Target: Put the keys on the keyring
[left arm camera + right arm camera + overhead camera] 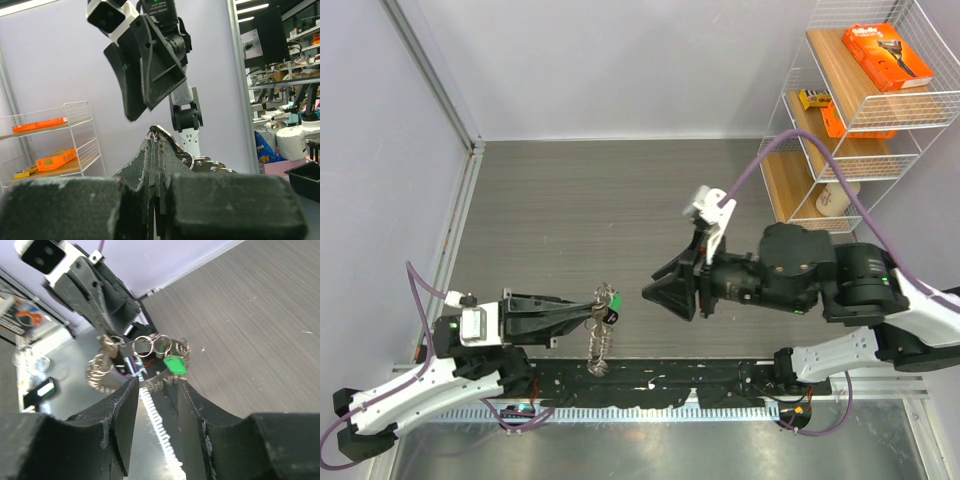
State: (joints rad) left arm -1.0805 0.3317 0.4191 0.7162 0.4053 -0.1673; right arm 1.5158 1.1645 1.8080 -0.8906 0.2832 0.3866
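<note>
Wire shelf (835, 55) far rt of grey table (570, 220) — w/ orange box (887, 57) on top.

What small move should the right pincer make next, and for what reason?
Probably ease the open right pincer a little forward, toward the thin silver metal keyring with the small green tag. The shut left pincer holds that ring up; the right one faces it with jaws apart but does not touch it yet.
</note>
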